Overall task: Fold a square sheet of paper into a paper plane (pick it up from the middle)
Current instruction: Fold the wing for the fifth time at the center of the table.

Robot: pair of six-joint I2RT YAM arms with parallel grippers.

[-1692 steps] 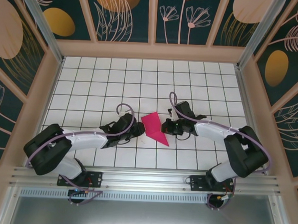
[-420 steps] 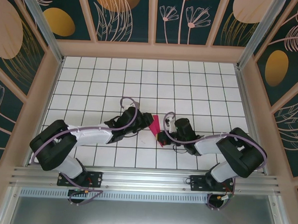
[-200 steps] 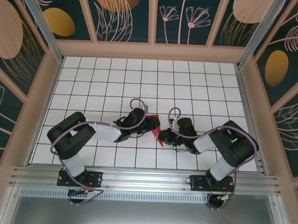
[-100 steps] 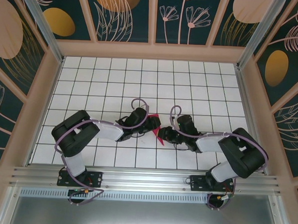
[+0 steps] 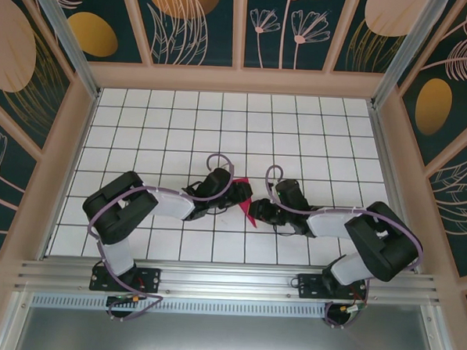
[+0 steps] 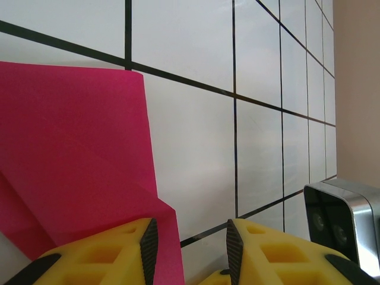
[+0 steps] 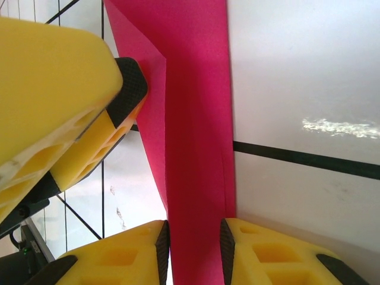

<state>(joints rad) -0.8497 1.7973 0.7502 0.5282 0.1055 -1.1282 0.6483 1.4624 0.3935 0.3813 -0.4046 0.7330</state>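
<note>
The square sheet of paper (image 5: 248, 204) is folded into a narrow magenta-pink wedge on the white tiles, between my two grippers. My left gripper (image 5: 236, 192) reaches it from the left. In the left wrist view the jaws (image 6: 192, 237) stand apart, with a creased edge of the paper (image 6: 77, 148) lying against the left pad. My right gripper (image 5: 259, 213) comes in from the right. Its jaws (image 7: 195, 243) are open and straddle a long strip of the paper (image 7: 196, 119). One of the left gripper's yellow fingers (image 7: 127, 89) touches the paper's other edge.
A white tiled floor (image 5: 181, 133) with black grid lines runs to wooden side walls (image 5: 57, 174). The right wrist's grey camera housing (image 6: 344, 225) sits close beside the left fingers. An aluminium rail (image 5: 228, 280) crosses the near edge by the arm bases.
The right gripper's jaws have parted from shut to open around the paper, and its arm has barely moved. The left gripper has moved right, and the paper has narrowed to a wedge.
</note>
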